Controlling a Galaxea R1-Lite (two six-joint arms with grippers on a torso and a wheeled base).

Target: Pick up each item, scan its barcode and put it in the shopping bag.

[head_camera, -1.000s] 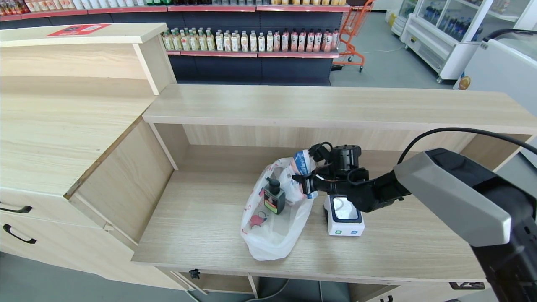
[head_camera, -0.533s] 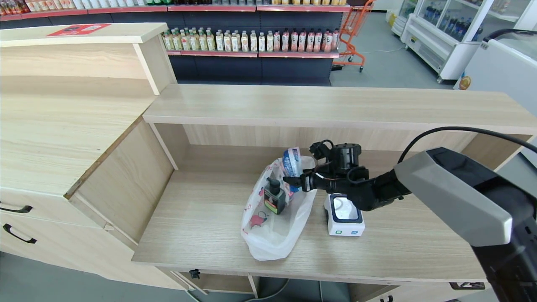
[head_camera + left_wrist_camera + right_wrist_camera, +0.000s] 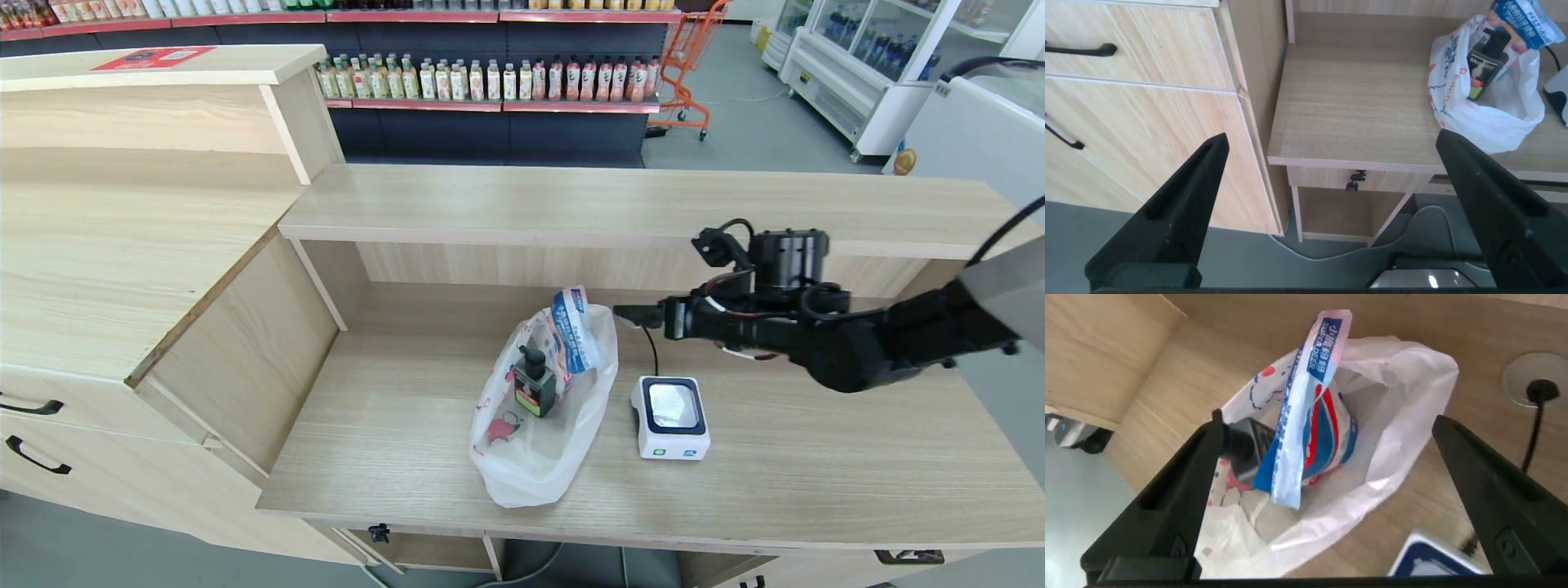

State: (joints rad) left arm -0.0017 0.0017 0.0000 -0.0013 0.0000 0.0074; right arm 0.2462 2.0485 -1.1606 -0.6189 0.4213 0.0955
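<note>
A white plastic shopping bag (image 3: 531,445) lies open on the wooden counter (image 3: 392,425). A dark pump bottle (image 3: 534,384) stands inside it. A blue, white and red packet (image 3: 571,328) leans upright in the bag's mouth, and I also see the packet (image 3: 1315,416) from the right wrist. My right gripper (image 3: 629,312) hovers to the right of the bag, above the scanner (image 3: 671,416), open and holding nothing. From its wrist, the right gripper (image 3: 1327,420) faces the bag (image 3: 1404,465). My left gripper (image 3: 1333,137) is open, held up beyond the counter's left front corner.
The scanner's black cable (image 3: 651,347) runs back to a grommet hole (image 3: 1535,376). A raised counter shelf (image 3: 653,204) overhangs the back of the work surface. A cabinet with drawers (image 3: 98,327) walls the left side. Bare counter lies right of the scanner.
My right gripper has let go of the packet, which now stands in the bag. The arm has drawn back to the right and up, uncovering the scanner.
</note>
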